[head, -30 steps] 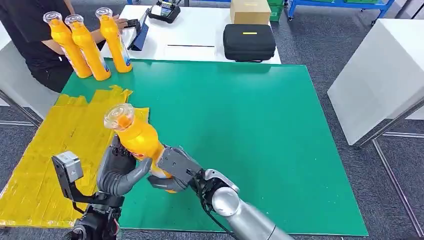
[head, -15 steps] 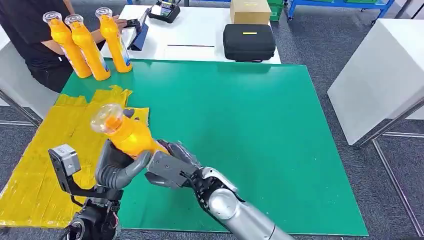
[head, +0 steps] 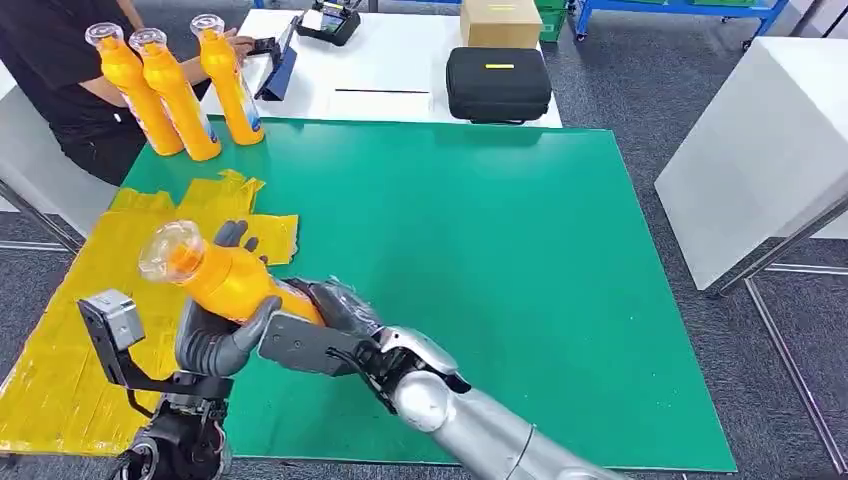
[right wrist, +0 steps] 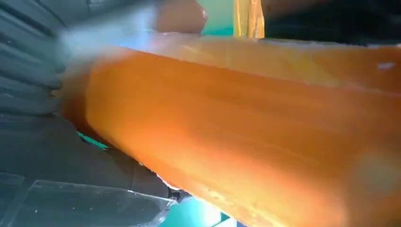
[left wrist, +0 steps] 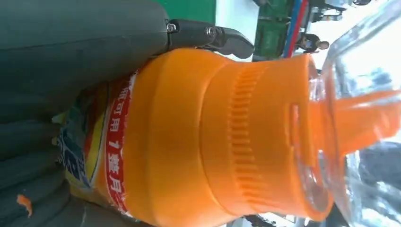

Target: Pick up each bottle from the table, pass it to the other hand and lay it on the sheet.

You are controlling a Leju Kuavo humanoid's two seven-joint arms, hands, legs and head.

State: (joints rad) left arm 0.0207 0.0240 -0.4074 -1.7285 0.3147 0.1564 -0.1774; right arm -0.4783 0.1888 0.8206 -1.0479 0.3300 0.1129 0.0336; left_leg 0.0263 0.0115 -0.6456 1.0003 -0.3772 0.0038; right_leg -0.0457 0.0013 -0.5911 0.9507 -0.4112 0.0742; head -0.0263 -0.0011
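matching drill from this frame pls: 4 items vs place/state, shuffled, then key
Items:
1. held orange bottle
2. three orange bottles
3. black case
4. yellow sheet

Place/state:
A. lies on the white table beyond the mat
B. standing upright at the green mat's far left corner
C. spread over the mat's left edge
D. tilted, between the left hand and right hand

Pairs: 1-D, 2-B, 3-A, 4-C

Orange bottle [head: 225, 280], clear cap; yellow sheet [head: 90, 330]; green mat [head: 500, 270]

Head view looks down; both wrist views closely share the bottle [head: 225, 280].
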